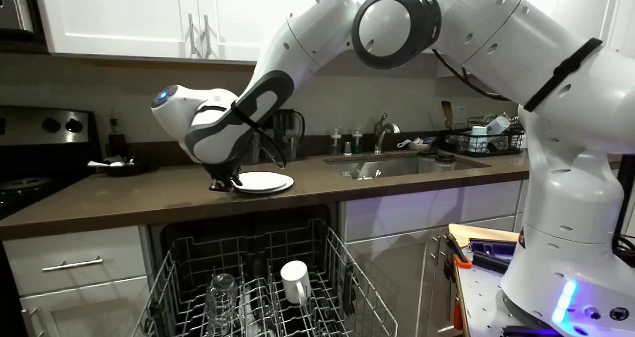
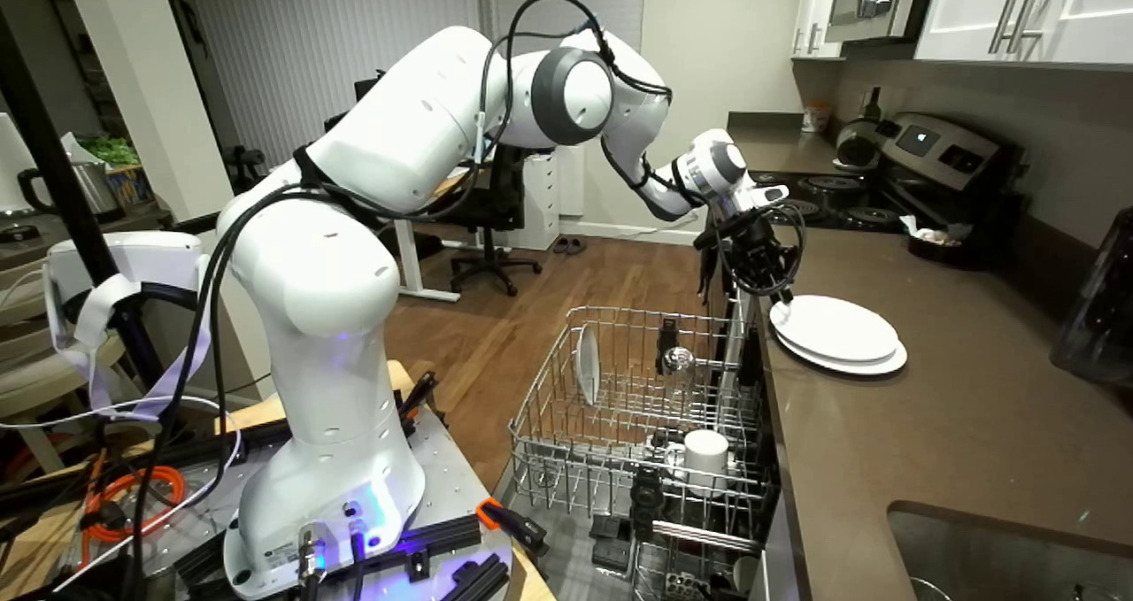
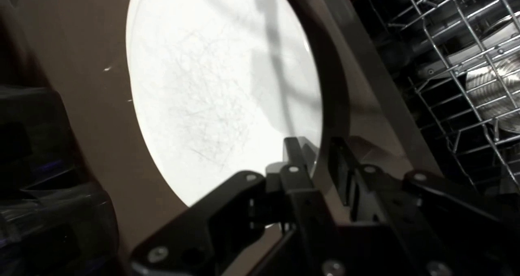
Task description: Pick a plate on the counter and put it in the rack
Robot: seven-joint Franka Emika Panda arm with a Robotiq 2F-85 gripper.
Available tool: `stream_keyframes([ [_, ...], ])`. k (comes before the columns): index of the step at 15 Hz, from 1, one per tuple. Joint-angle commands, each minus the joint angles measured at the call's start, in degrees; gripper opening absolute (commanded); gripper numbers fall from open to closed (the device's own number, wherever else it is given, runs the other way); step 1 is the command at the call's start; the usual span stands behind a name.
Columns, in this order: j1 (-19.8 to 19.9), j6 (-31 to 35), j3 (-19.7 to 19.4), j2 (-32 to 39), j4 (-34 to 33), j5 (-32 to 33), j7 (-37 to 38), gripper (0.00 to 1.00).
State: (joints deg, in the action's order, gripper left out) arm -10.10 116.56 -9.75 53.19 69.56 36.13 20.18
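Hand (image 3: 314, 142): nearest the wrist camera, unclenched, its two black fingers standing somewhat apart; whether either touches the plate is unclear.
Upper plate (image 2: 834, 327): white, round, right at the fingertips; in the wrist view one finger lies over its face and the other just outside its rim, the edge running between them.
Meeting place: in both exterior views the hand is at the edge of this plate that faces the stove (image 1: 30, 133).
Lower plate (image 2: 876, 367): also white, beneath the upper one, showing as a thin crescent on the side away from the hand.
Counter (image 2: 956, 433): brown-grey, carrying both plates near its front edge.
Rack (image 1: 365, 279): grey wire, below that front edge; in it a standing plate (image 2: 587, 366), a white mug (image 1: 295, 280) and a clear glass (image 1: 221, 302).
Pitcher (image 1: 285, 121): at the counter's back, behind the plates.
Sink (image 1: 397, 166): steel, set into the counter past the plates from the hand.
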Motion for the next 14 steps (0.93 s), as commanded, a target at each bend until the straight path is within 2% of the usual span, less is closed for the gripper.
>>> stream_keyframes([
  [1,-1.22,-3.21,-1.21,2.66,-4.45,0.74,-2.51,0.22],
  [6,-2.11,-5.54,-1.66,4.72,-7.68,1.56,-3.69,0.28],
  [9,-2.42,-6.27,-1.85,5.94,-9.11,1.71,-4.43,0.24],
  [14,-2.84,-7.48,-2.50,7.35,-10.39,2.05,-5.00,0.35],
])
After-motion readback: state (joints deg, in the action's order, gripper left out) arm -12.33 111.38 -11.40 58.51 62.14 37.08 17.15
